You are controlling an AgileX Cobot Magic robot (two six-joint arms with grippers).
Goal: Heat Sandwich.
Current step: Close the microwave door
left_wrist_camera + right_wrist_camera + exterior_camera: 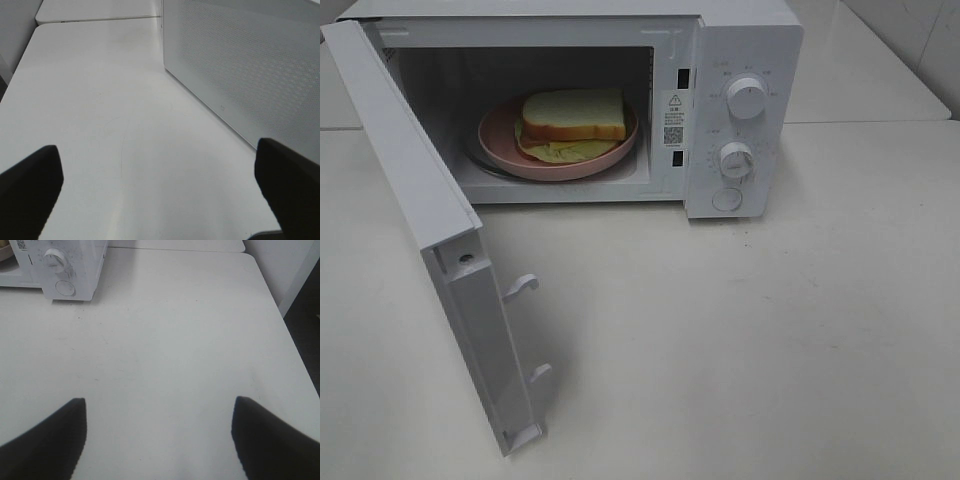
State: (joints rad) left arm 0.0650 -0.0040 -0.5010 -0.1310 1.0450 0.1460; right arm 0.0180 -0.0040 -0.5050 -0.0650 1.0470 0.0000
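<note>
**Sandwich loaded, door open: the risks lie in the closing and the dial**

The sandwich (574, 118) is seen on the pink plate (500, 150) inside the microwave (740, 40), and the door (410, 170) is swung wide toward the left of the exterior view. Neither arm appears in that view. In the wrist views the left claw (157, 167) is spread as wide as it goes and the right claw (160, 412) is spread nearly as wide. Nothing is held by either, and only the bare surface (770, 330) is seen between the fingers.

Loading is judged done; closing the door and setting the heat are judged to be left. The outer face of the door is seen just beside the left claw, so a push from that side is likely.

Several failures can be foreseen. If the door is pushed close to its hinge or too softly, the latch hooks (523, 287) may not be driven home, and no heating would be started. If it is pushed hard, the whole microwave may be slid across the smooth surface, and the knobs would then be moved from where the right claw expects them. The lower knob (736, 160) is small and round, so it may be slipped on or overturned. The round button (727, 199) just beneath may be pressed by mistake, and the door could be released again.
</note>
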